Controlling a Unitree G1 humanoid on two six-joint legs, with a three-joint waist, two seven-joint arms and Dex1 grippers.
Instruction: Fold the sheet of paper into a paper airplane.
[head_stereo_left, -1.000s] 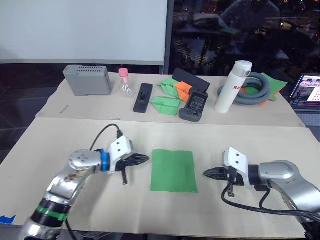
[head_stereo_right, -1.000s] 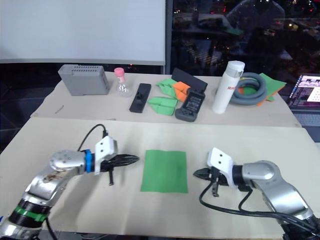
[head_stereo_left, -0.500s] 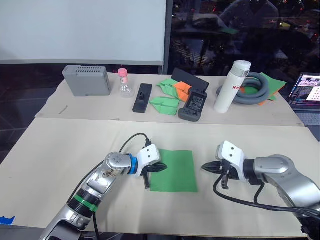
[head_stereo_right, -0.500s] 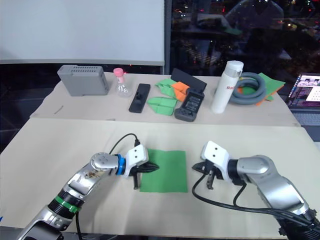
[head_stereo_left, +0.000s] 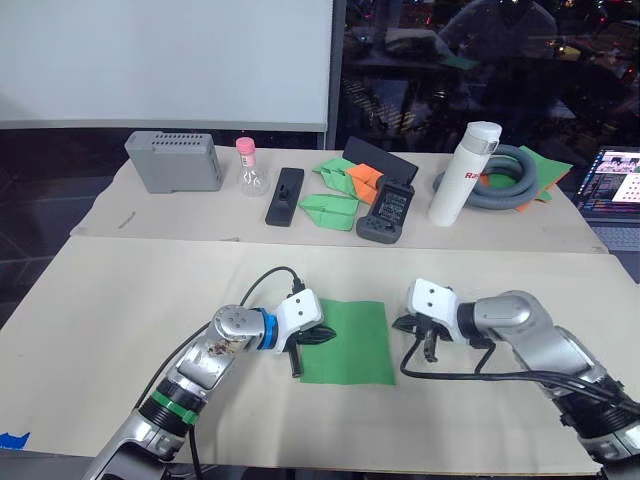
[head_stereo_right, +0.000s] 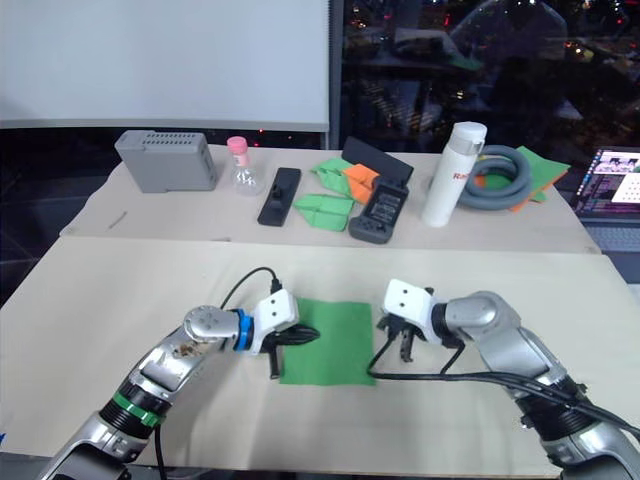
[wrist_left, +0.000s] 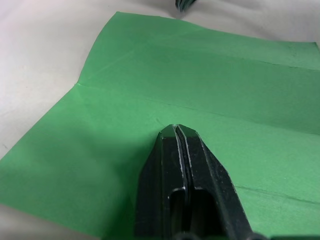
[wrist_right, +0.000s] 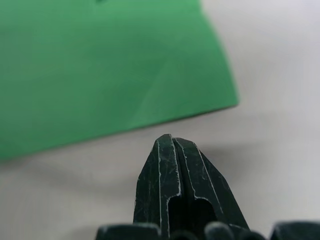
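The fingers of the left gripper are pressed together with nothing between them, their tips lying over the left edge of the sheet of paper. In the left eye view, this gripper is found where it was half a second ago, while a second ago its tips were held just left of the sheet. The right gripper has been brought closer: earlier it was kept apart from the sheet, and now it is seen just beside the right edge. The sheet lies flat near the front middle of the tan worktop, unmoved.

In the right eye view the same layout is shown. Behind, a second covered surface carries a grey box, a small pink-capped bottle, folded green and orange paper, a white bottle and a coiled grey hose. A whiteboard and a dark window are seen beyond.

In the left wrist view, faint creases are revealed across the sheet, which the head views do not resolve.

In the right wrist view, the right fingers are seen closed and empty, their tips over bare worktop just short of the sheet's edge.
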